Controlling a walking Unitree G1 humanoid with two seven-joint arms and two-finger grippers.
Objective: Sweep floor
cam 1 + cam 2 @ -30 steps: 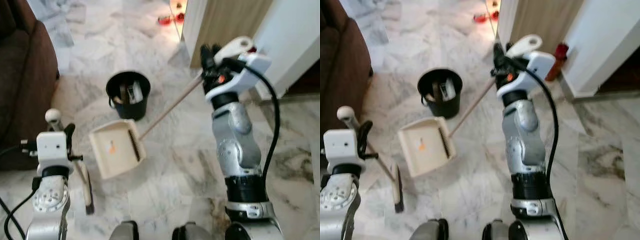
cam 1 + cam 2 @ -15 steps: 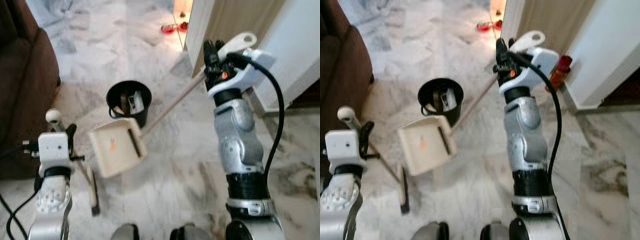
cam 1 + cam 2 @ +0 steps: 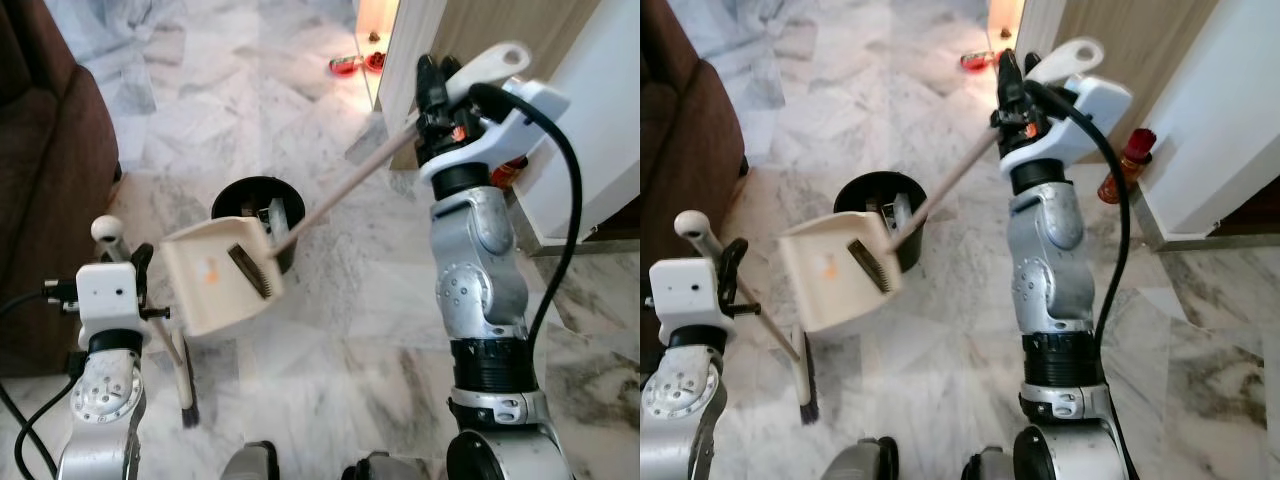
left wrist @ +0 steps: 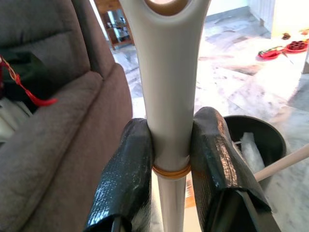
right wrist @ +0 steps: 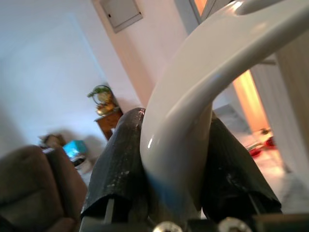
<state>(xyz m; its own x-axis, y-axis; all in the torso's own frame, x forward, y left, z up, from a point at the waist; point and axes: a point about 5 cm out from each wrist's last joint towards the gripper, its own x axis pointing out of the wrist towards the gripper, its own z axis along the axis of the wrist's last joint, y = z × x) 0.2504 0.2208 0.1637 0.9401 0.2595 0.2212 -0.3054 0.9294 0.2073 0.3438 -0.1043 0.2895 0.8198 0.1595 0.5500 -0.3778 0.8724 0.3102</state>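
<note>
At the middle left of the left eye view, the cream dustpan [image 3: 213, 275] hangs tilted in the air, its upper edge just in front of the black bin [image 3: 258, 215], with a small orange scrap [image 3: 211, 267] lying on its floor. Its long wooden handle [image 3: 345, 190] climbs toward the upper right, where the right pincer [image 3: 432, 88] is closed on the white looped grip; in the right wrist view both black fingers [image 5: 118, 159] press against that grip. At the lower left, the left pincer [image 4: 173, 159] is clamped on the white grip of the broom [image 3: 182, 375], whose thin shaft slants down to a dark brush head resting on the marble floor [image 3: 330, 340]. A brown sofa [image 3: 45, 150] fills the left edge, and a red bottle [image 3: 1123, 160] stands by the white door frame at the right.

The scrap looks ready for tipping into the bin. The risk, as I judge it, is the long lever: a small wrist turn swings the pan widely, so it could knock the bin over or spill the scrap onto the floor beside it.
</note>
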